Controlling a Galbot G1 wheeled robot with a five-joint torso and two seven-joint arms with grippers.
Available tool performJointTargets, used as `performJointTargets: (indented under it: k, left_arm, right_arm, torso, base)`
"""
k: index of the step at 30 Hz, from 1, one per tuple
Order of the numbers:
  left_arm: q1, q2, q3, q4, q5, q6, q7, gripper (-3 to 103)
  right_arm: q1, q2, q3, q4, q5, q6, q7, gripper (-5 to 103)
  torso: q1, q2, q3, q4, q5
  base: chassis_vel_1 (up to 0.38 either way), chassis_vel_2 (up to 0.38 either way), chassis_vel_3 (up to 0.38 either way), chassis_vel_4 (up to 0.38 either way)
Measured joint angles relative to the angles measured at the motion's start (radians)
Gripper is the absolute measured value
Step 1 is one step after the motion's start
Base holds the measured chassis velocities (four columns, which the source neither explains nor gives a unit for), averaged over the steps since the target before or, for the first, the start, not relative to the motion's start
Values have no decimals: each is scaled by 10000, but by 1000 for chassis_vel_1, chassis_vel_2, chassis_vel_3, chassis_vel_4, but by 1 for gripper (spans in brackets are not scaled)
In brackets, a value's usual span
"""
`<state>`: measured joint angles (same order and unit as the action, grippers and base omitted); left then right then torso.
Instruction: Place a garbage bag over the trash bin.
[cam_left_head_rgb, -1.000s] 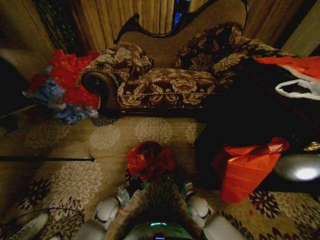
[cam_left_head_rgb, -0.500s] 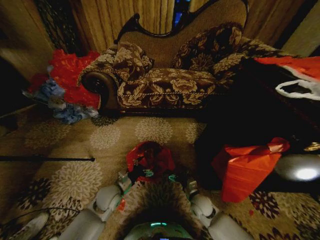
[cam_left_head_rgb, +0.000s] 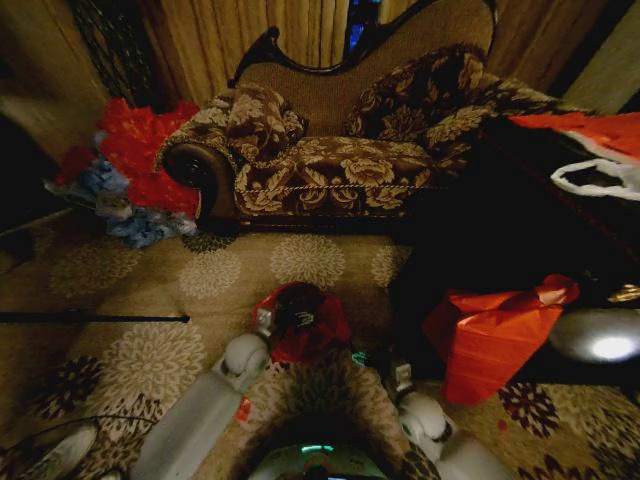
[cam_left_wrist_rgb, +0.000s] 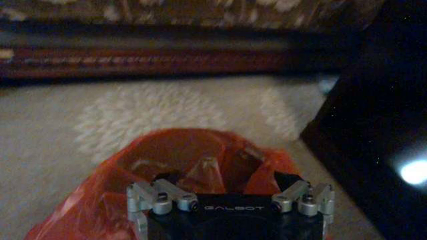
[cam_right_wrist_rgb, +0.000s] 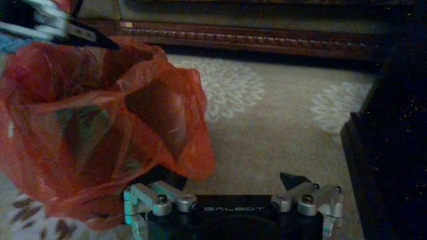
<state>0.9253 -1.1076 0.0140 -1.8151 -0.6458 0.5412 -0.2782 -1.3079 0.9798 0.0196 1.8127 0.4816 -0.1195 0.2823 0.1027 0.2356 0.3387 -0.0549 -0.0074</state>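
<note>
The left gripper (cam_left_head_rgb: 297, 320) sits at the mouth of the garbage bag (cam_left_head_rgb: 300, 322), its 2 fingers spread wide with their tips in plain view over the bag's opening in the left wrist view. The right gripper (cam_right_wrist_rgb: 230, 181) hovers low just beside the bag, fingers spread apart and holding nothing, 1 finger close against the bag's lower fold. The bag stands open on the carpet (cam_left_head_rgb: 200, 290), draped over the trash bin (cam_left_head_rgb: 300, 296), whose dark inside shows through the opening. Bare carpet lies open between the bag and the sofa (cam_left_head_rgb: 330, 150). A dark cabinet edge (cam_right_wrist_rgb: 393, 150) closes in on the right side, with a bigger orange-red bundle (cam_left_head_rgb: 490, 335) against it. A heap of red and blue bags (cam_left_head_rgb: 135, 175) lies well apart at the sofa's left end.
</note>
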Motion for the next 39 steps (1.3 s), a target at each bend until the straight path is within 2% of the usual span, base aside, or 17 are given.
performJointTargets:
  k: [2, 3, 5, 7, 8, 11, 12, 15, 17, 20, 21, 23, 26, 30, 33, 35, 39]
  left_arm:
    - [-205, -15, 252, -250, -605, 523, -973, 92]
    - [-205, -15, 252, -250, -605, 523, -973, 92]
    - [-272, 184, 423, -653, -1004, 871, -1526, 85]
    - [-279, 291, 468, -831, -1219, 984, -1714, 85]
    - [-350, 418, 534, -927, -1758, 1147, -2111, 76]
    - [-663, 176, 659, -274, -1866, 1083, -2395, 64]
    - [-663, 176, 659, -274, -1866, 1083, -2395, 64]
    - [-1159, -225, 871, 572, -1930, 1022, -2535, 53]
    - [-1318, -326, 958, 765, -2004, 1018, -2590, 53]
    - [-1814, -586, 1180, 1356, -2306, 1032, -2770, 41]
    - [-1814, -586, 1180, 1356, -2306, 1032, -2770, 41]
    - [-2140, -729, 1237, 1849, -2336, 1007, -2788, 33]
    - [-2483, -853, 1249, 2347, -2335, 967, -2774, 29]
    - [-3038, -1078, 1325, 3454, -2266, 880, -2556, 13]
    - [-3282, -1224, 1441, 4094, -2207, 830, -2429, 10]
    - [-3529, -1447, 1601, 4775, -2165, 770, -2312, 2]
    - [-3799, -1853, 1777, 5760, -1919, 597, -2098, 0]
  right_arm:
    - [-221, 132, 49, 278, -11, 1, 111, 100]
    - [-221, 132, 49, 278, -11, 1, 111, 100]
    - [-290, 271, 79, 508, -13, 1, 242, 100]
    - [-290, 322, 96, 570, -11, 0, 285, 100]
    - [-270, 415, 187, 667, 4, -3, 392, 100]
    - [-292, 369, 285, 686, 20, 5, 411, 100]
    - [-292, 369, 285, 686, 20, 5, 411, 100]
    - [-344, 313, 445, 651, 23, 64, 395, 100]
    - [-358, 309, 490, 652, 39, 69, 395, 100]
    - [-357, 255, 586, 708, 166, 67, 454, 100]
    - [-357, 255, 586, 708, 166, 67, 454, 100]
    - [-332, 169, 620, 756, 264, 55, 521, 100]
    - [-325, 83, 669, 785, 367, 29, 572, 100]
    - [-349, 30, 722, 807, 437, 21, 659, 100]
    - [-356, -16, 713, 849, 494, 7, 722, 100]
    - [-338, -63, 698, 855, 546, -8, 745, 100]
    - [-276, -138, 656, 855, 609, -23, 769, 100]
  torso:
    - [0, 0, 0, 2, 2]
    - [0, 0, 0, 2, 2]
    - [0, 0, 0, 6, 2]
    - [0, 0, 0, 8, 3]
    - [-1, 1, -1, 11, 2]
    - [0, 1, 0, 7, 0]
    - [0, 1, 0, 7, 0]
    - [0, 1, 0, 4, -1]
    - [0, 1, 0, 4, 1]
    - [-1, 1, 0, 5, 1]
    - [-1, 1, 0, 5, 1]
    - [-1, 1, 0, 5, 1]
    - [0, 1, 0, 6, 1]
    - [-1, 1, 0, 5, 2]
    - [-1, 1, 0, 7, 0]
    - [-1, 1, 0, 5, 2]
    - [-1, 1, 0, 6, 1]
  base:
    - [0, 0, 0, 0]
    - [0, 0, 0, 0]
    - [0, 0, 0, 0]
    - [0, 0, 0, 0]
    - [0, 0, 0, 0]
    - [0, 0, 0, 0]
    - [0, 0, 0, 0]
    - [0, 0, 0, 0]
    - [0, 0, 0, 0]
    - [0, 0, 0, 0]
    - [0, 0, 0, 0]
    - [0, 0, 0, 0]
    - [0, 0, 0, 0]
    - [0, 0, 0, 0]
    - [0, 0, 0, 0]
    - [0, 0, 0, 0]
    - [0, 0, 0, 0]
